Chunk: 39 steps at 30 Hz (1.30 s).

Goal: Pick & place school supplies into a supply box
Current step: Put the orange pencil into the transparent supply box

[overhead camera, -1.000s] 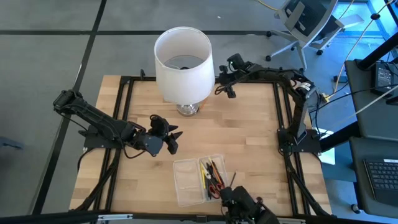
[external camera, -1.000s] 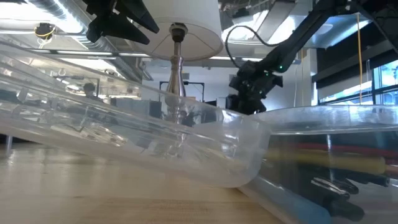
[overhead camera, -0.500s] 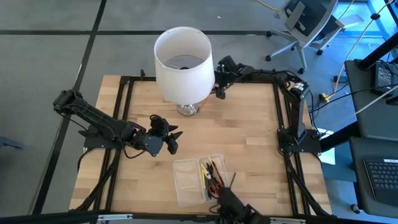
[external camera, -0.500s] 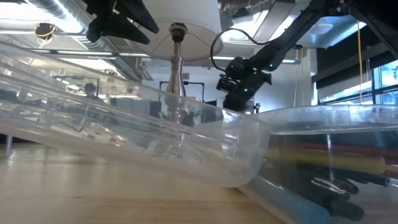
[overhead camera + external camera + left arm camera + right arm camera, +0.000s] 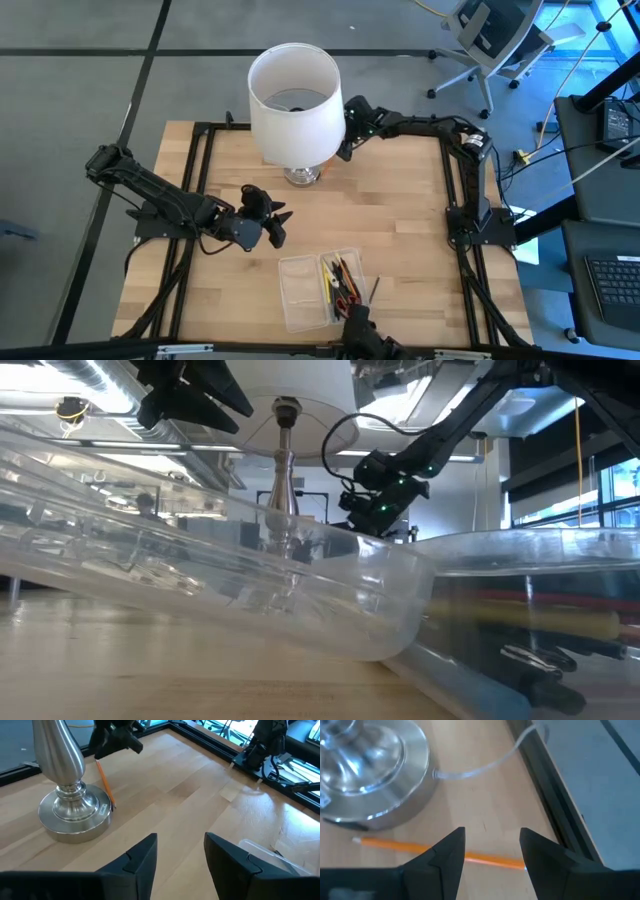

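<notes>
Most of your pens (image 5: 340,276) already lie in the clear box (image 5: 300,290) near the surface's front edge, but one orange pencil (image 5: 440,851) remains by the lamp base (image 5: 370,775), with your right claw (image 5: 490,851) released above it and your left claw (image 5: 180,857) released, waiting mid-surface.

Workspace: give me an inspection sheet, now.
Surface: light wooden butcher-block table in a black frame.
Job's things: orange pencil lies beside the lamp's round silver metal base; clear shallow plastic supply box holds assorted pens and pencils in one half.
Clutter: tall white cylindrical lampshade.
Grippers: left gripper open above the table's left half; right gripper open above the orange pencil.
Cables: lamp's clear cord on the table.
Surroundings: office chair, desk with keyboard.
</notes>
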### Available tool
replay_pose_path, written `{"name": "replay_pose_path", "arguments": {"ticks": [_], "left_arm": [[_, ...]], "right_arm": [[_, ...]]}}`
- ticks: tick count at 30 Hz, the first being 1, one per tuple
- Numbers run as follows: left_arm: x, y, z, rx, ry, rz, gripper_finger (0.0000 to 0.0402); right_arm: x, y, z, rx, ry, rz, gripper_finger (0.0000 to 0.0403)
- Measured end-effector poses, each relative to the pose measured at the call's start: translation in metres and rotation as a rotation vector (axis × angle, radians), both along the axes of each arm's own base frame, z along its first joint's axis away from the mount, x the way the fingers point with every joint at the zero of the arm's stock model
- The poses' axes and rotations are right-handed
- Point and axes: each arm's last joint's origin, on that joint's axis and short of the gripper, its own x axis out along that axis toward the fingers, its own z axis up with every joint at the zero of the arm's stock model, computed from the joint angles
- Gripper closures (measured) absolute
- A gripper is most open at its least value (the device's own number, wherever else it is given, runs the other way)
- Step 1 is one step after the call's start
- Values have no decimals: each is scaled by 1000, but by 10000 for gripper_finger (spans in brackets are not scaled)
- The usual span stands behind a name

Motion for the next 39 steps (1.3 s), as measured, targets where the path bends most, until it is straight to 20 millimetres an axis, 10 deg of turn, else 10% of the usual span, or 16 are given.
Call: {"name": "replay_pose_path", "arguments": {"ticks": [39], "left_arm": [[0,0,0,-30,-13,4,249]], "right_arm": [[13,17,-35,11,161,-124,209]]}}
